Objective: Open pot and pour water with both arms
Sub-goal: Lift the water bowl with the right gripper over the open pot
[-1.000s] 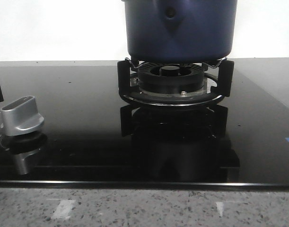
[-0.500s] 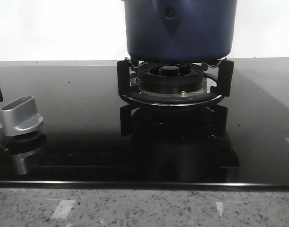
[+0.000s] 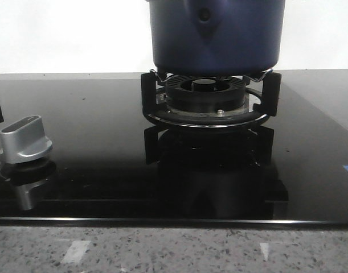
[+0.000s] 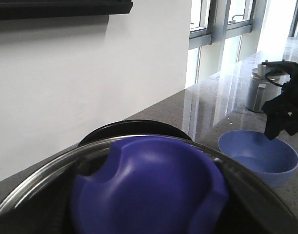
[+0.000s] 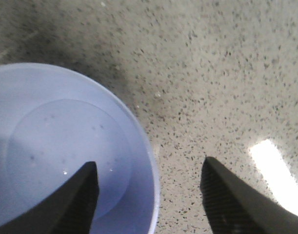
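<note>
On burner [image 3: 207, 98]: pot [image 3: 216, 37]. Right tool [image 5: 149, 187] spread wide above bowl [image 5: 61, 146].

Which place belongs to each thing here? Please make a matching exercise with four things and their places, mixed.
Things:
1. pot
2. silver knob
3. light blue bowl
4. blue lid handle

Places:
A. on the speckled countertop, its rim between the right gripper's open fingers
B. on the glass lid, close under the left wrist camera
C. on the burner grate
D. on the black glass cooktop, at its left side

Pairs: 1-C, 2-D, 3-A, 4-B
</note>
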